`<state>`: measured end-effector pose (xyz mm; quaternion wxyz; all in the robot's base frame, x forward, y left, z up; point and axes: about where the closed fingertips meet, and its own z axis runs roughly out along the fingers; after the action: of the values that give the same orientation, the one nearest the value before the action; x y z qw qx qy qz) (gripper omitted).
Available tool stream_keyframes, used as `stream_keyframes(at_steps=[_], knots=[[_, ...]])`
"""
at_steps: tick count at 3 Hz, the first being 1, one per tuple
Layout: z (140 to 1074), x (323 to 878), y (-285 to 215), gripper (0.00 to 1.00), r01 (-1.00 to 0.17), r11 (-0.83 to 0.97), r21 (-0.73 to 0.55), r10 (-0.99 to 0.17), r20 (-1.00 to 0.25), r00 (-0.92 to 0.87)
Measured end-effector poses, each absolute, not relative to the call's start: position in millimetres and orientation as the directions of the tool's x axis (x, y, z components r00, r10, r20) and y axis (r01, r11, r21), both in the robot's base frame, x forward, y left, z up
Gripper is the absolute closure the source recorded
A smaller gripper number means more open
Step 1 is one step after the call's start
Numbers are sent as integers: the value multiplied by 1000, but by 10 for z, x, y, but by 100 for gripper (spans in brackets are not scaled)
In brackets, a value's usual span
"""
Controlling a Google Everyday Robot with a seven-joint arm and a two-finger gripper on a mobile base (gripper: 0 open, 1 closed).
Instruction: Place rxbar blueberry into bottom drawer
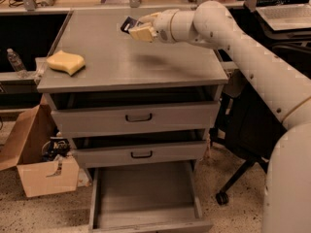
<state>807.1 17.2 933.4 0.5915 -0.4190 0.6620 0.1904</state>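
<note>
My gripper (137, 29) is over the far middle of the grey cabinet top (131, 64), raised above it. It is shut on the rxbar blueberry (129, 24), a small dark navy bar that sticks out to the left of the pale fingers (142, 33). The bottom drawer (146, 198) is pulled open at the foot of the cabinet, with a plain grey floor and nothing in it. It lies well below and in front of the gripper.
A yellow sponge-like lump (65, 62) lies on the cabinet top's left. Two upper drawers with black handles (138, 117) are partly open. A cardboard box (39, 164) stands at the left, an office chair base (233, 178) at the right, a water bottle (15, 62) far left.
</note>
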Motion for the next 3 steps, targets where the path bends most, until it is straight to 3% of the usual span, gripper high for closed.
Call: stream_keyframes(at_steps=[2,3], knots=[[9447,6949,264,100,-805,464,-368,-345,-913,218],[9194,6405,292,100,-819,479,-316,-291,-937,192]])
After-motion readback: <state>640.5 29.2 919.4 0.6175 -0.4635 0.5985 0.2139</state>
